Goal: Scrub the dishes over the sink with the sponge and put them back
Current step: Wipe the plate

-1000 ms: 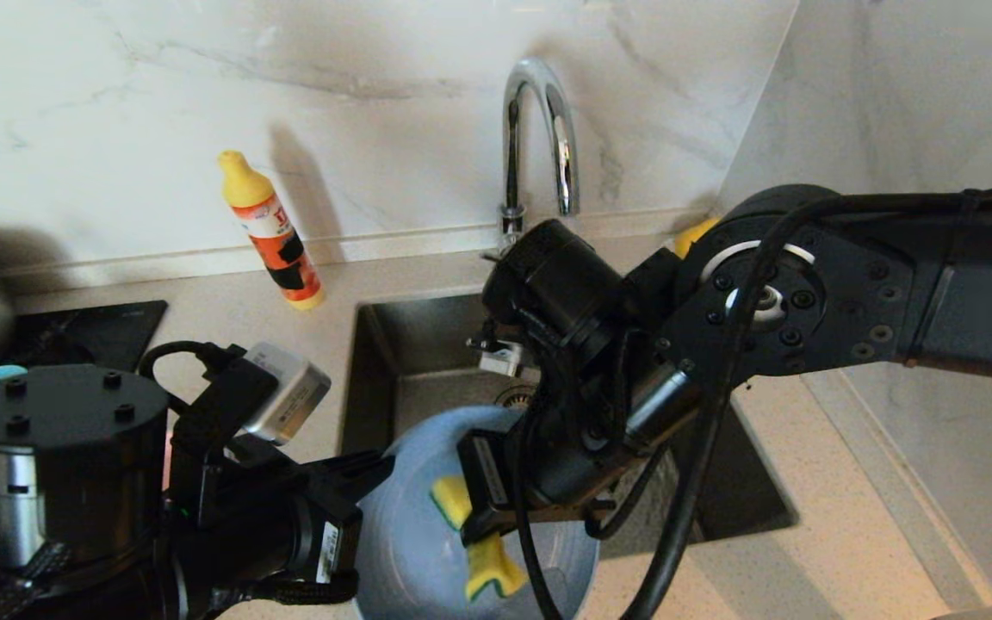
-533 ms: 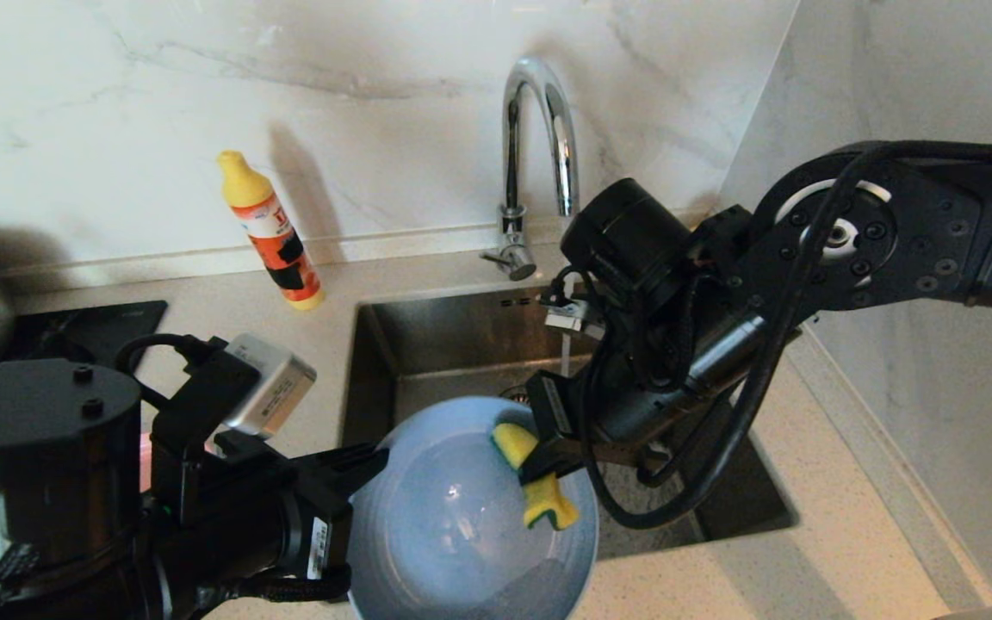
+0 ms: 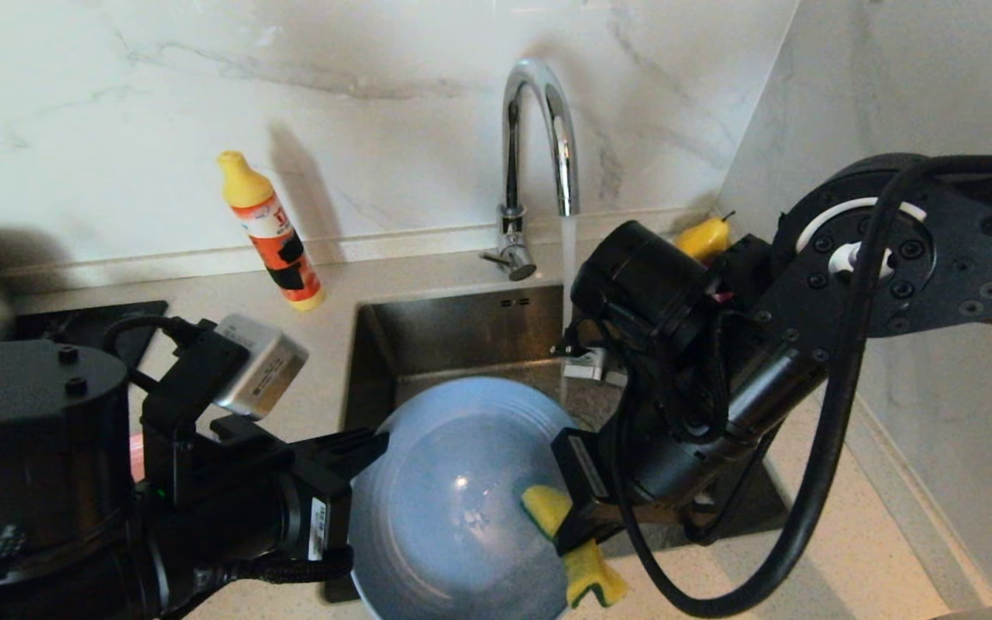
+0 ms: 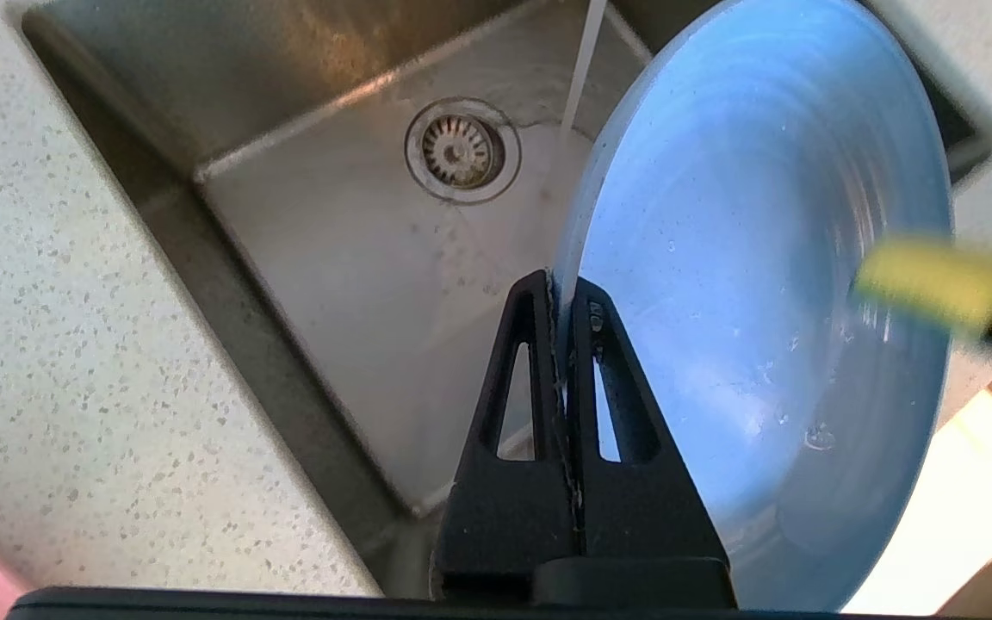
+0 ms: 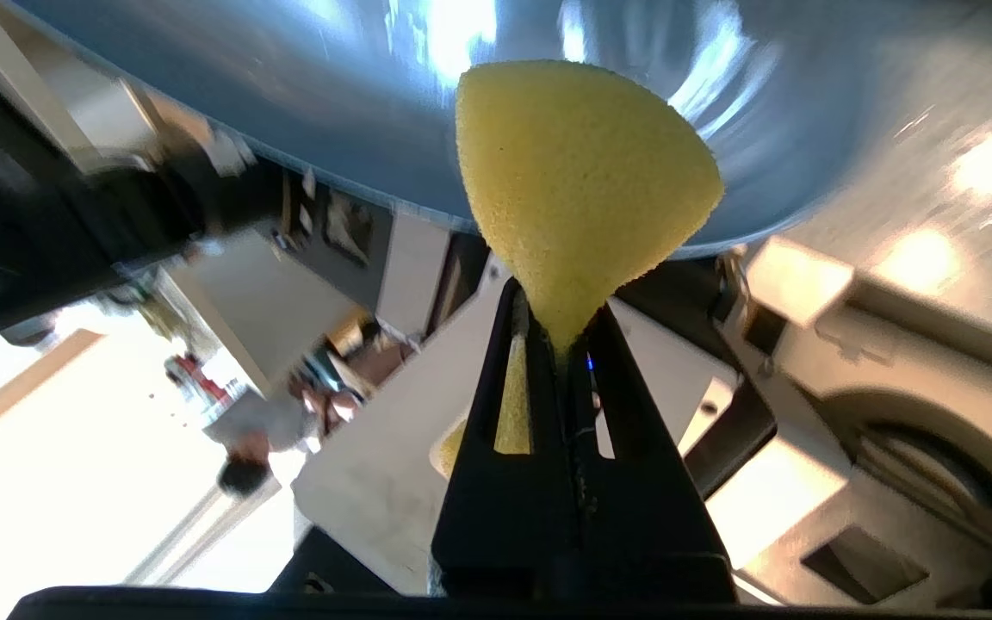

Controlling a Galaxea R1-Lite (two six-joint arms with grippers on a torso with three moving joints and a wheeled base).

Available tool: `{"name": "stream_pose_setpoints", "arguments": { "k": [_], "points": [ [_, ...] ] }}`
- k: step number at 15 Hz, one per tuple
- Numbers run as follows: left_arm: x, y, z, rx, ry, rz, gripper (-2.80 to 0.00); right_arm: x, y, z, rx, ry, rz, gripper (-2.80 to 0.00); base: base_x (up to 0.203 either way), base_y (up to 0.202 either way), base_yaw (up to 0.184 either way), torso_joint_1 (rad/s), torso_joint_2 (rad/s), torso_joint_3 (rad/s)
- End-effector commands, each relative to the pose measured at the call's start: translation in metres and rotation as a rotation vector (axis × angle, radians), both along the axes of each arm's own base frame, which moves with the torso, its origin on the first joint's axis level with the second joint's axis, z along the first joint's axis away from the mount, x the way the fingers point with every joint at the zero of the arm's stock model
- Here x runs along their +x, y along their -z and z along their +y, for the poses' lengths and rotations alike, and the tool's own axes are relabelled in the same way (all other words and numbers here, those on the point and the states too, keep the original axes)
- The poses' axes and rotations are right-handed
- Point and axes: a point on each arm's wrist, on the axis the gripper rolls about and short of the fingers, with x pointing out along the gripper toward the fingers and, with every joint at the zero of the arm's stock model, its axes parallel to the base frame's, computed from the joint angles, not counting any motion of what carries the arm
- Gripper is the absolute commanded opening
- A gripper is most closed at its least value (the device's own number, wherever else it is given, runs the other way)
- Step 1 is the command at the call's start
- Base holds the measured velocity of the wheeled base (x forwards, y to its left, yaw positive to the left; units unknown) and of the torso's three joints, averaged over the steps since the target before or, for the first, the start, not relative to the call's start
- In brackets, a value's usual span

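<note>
The left gripper [image 4: 563,297] pinches the rim of the grey-blue plate [image 3: 453,499] and holds it tilted over the sink [image 3: 461,331]. The right gripper [image 3: 572,534] squeezes the yellow sponge [image 3: 578,551] against the plate's right side. To scrub well, I think it should press softly and rub all around.

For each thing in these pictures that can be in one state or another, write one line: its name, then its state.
Faucet: running.
Grey-blue plate: tilted over the sink, rim pinched by the left tool.
Sponge: squeezed in the right tool, against the plate.
Detergent bottle: capped, standing on the counter.
</note>
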Motion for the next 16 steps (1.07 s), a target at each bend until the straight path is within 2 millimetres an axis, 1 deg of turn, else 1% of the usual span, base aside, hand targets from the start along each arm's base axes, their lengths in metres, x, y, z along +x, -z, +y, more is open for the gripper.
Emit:
{"name": "stream_pose_setpoints", "arguments": {
  "k": [1,3,4,8,10,13,16],
  "points": [
    [0.001,-0.003,-0.001,-0.015,-0.005,-0.003,-2.8,-0.003,0.014,0.015,-0.032,-0.034,0.036,-2.8,0.0,0.0,0.0,0.0,0.0,0.0],
    [0.002,-0.002,-0.002,-0.015,-0.002,0.001,-2.8,0.001,0.021,0.027,-0.021,-0.048,0.025,-2.8,0.0,0.0,0.0,0.0,0.0,0.0],
    [0.002,-0.002,-0.001,-0.015,-0.002,0.003,-2.8,0.003,0.021,0.031,-0.011,-0.05,0.016,-2.8,0.0,0.0,0.0,0.0,0.0,0.0],
    [0.002,0.001,-0.001,-0.016,-0.002,0.013,-2.8,-0.005,0.012,0.045,0.028,-0.09,-0.017,-2.8,0.0,0.0,0.0,0.0,0.0,0.0],
    [0.001,0.004,-0.001,-0.008,-0.002,0.021,-2.8,-0.009,0.011,0.053,0.052,-0.113,-0.039,-2.8,0.0,0.0,0.0,0.0,0.0,0.0],
    [-0.002,0.007,0.002,-0.001,0.0,0.027,-2.8,-0.006,0.011,0.06,0.085,-0.116,-0.071,-2.8,0.0,0.0,0.0,0.0,0.0,0.0],
    [-0.004,0.006,0.003,0.001,0.003,0.021,-2.8,-0.004,0.011,0.058,0.087,-0.105,-0.076,-2.8,0.0,0.0,0.0,0.0,0.0,0.0]
  ]
}}
